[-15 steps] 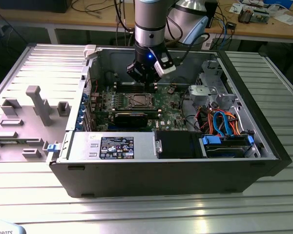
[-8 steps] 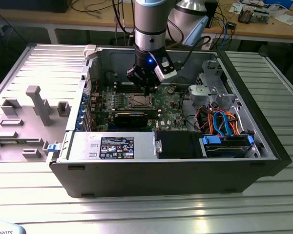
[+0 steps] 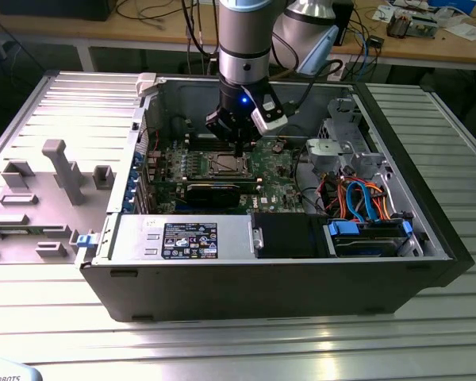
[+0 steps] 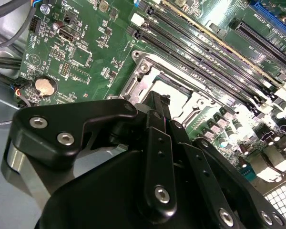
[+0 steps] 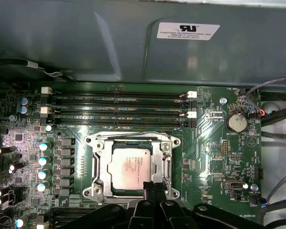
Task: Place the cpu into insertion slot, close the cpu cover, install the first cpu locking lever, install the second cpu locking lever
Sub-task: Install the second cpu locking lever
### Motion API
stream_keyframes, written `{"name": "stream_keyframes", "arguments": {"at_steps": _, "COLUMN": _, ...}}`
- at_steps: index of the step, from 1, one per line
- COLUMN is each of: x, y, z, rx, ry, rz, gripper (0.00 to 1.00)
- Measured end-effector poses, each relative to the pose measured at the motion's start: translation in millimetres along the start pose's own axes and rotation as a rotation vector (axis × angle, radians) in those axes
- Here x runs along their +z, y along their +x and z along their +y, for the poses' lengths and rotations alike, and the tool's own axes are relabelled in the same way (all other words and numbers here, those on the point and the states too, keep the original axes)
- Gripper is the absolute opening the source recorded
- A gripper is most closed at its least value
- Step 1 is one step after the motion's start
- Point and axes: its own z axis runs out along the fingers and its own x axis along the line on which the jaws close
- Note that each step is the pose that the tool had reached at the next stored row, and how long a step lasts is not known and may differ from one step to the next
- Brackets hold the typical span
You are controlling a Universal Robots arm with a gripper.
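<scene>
cpu [image 5: 130,168] is seated in the insertion slot [image 5: 97,164], centre of the first wrist view, and the cpu cover [image 5: 165,164] looks closed over it. Hand [image 5: 151,187] has fingers pinched together, gripping nothing, tips at the socket's near edge. Lever status: can't tell.

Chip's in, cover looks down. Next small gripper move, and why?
Likely a short downward press at the socket edge, to start latching. The silver-grey square cpu lies seated, the thin silver metal frame cover lies flat around it, and the black gripper sits right at that edge.
</scene>
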Motion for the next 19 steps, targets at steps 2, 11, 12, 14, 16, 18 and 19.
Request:
{"name": "stream_keyframes", "arguments": {"at_steps": 2, "x": 0.0, "y": 0.0, "z": 0.0, "rx": 0.000, "ry": -0.0001, "rz": -0.0001, "gripper": 0.11}}
{"name": "stream_keyframes", "arguments": {"at_steps": 11, "x": -4.0, "y": -0.1, "z": 0.0, "rx": 0.000, "ry": 0.0000, "rz": 0.0000, "gripper": 0.11}}
{"name": "stream_keyframes", "arguments": {"at_steps": 12, "x": -6.2, "y": -0.2, "z": 0.2, "rx": 0.000, "ry": 0.0000, "rz": 0.0000, "gripper": 0.11}}
{"name": "stream_keyframes", "arguments": {"at_steps": 14, "x": -7.3, "y": -0.2, "z": 0.2, "rx": 0.000, "ry": -0.0001, "rz": -0.0001, "gripper": 0.11}}
{"name": "stream_keyframes", "arguments": {"at_steps": 16, "x": -7.3, "y": -0.3, "z": 0.2, "rx": 0.000, "ry": -0.0001, "rz": -0.0001, "gripper": 0.11}}
{"name": "stream_keyframes", "arguments": {"at_steps": 18, "x": -7.4, "y": -0.3, "z": 0.2, "rx": 0.000, "ry": 0.0000, "rz": -0.0001, "gripper": 0.11}}
{"name": "stream_keyframes", "arguments": {"at_steps": 19, "x": -7.4, "y": -0.2, "z": 0.2, "rx": 0.000, "ry": 0.0001, "rz": 0.0000, "gripper": 0.11}}
